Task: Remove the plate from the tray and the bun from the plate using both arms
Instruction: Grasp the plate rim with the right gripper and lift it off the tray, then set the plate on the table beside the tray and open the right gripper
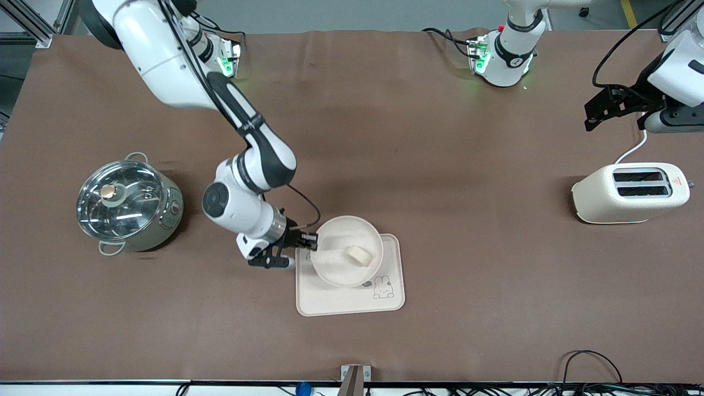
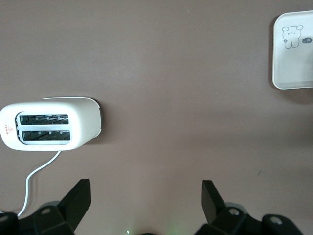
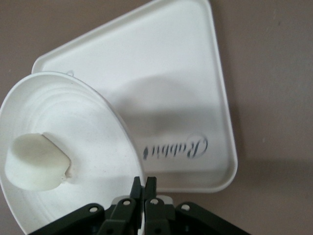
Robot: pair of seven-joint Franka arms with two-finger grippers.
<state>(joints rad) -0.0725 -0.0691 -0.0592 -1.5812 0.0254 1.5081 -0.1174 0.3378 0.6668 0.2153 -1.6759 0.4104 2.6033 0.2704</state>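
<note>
Right wrist view: plate [image 3: 73, 147] edge cut off.

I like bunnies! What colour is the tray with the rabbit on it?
The tray is cream, with a small rabbit outline drawing. The front view shows it best.

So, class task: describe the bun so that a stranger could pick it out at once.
Find the cream tray with the rabbit drawing, on the brown table. Over it the right gripper holds a round white plate by the rim. The bun is the small pale oblong lump lying in that plate.
</note>
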